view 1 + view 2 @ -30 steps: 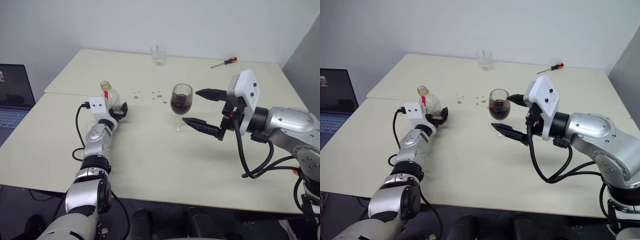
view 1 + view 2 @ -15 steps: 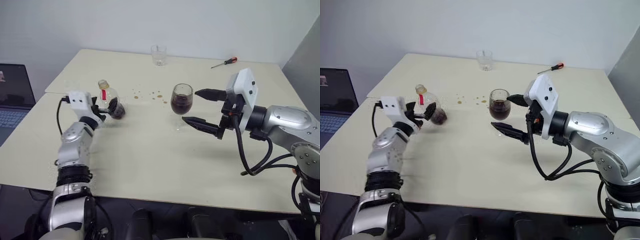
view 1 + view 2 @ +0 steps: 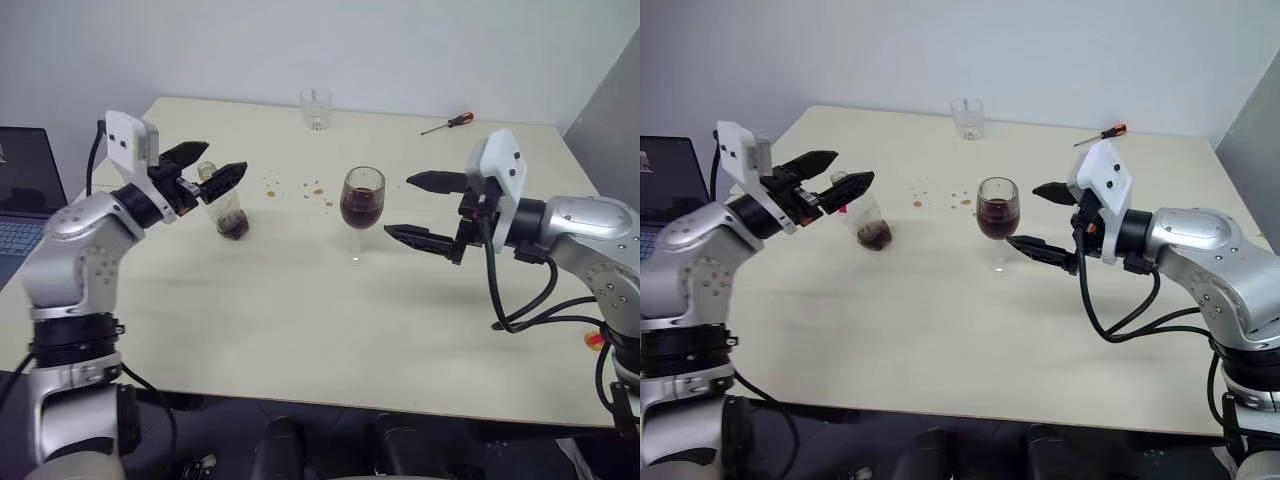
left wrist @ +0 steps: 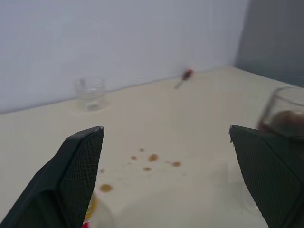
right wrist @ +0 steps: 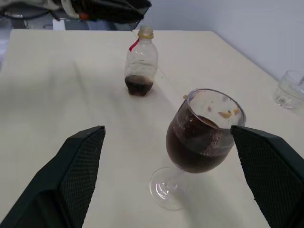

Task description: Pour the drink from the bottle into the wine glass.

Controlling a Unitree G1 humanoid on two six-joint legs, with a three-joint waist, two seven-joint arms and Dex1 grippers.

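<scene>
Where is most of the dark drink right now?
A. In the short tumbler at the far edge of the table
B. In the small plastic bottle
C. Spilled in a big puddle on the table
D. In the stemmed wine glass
D. The wine glass is about half full of dark drink, while the bottle holds only a little at its bottom, the tumbler looks empty and the table has just a few drops.

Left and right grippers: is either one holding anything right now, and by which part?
Nothing is held. The left gripper is open above the small clear plastic bottle; the right gripper is open beside the clear stemmed wine glass, apart from it.
</scene>
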